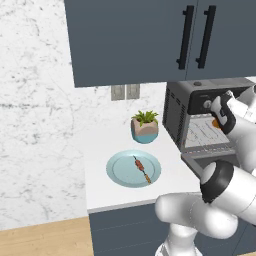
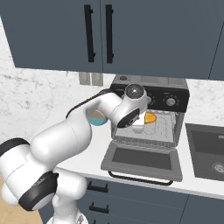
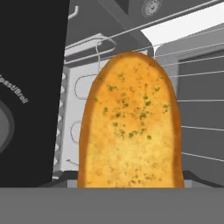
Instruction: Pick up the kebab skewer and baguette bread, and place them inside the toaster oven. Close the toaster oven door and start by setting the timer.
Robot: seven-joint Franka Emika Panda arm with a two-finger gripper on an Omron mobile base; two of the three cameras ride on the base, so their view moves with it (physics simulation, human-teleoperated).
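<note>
My hand [image 2: 146,120] is clamped on the baguette [image 3: 130,127], holding it just inside the open toaster oven [image 2: 151,94] above the wire rack. The oven door [image 2: 142,161] lies dropped flat. The skewer [image 1: 142,170] rests on the blue plate [image 1: 120,172] on the counter [image 1: 100,195].

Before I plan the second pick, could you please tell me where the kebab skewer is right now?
In the left base view, the kebab skewer lies on the light blue plate on the counter, in front of the potted plant and left of the toaster oven.
</note>
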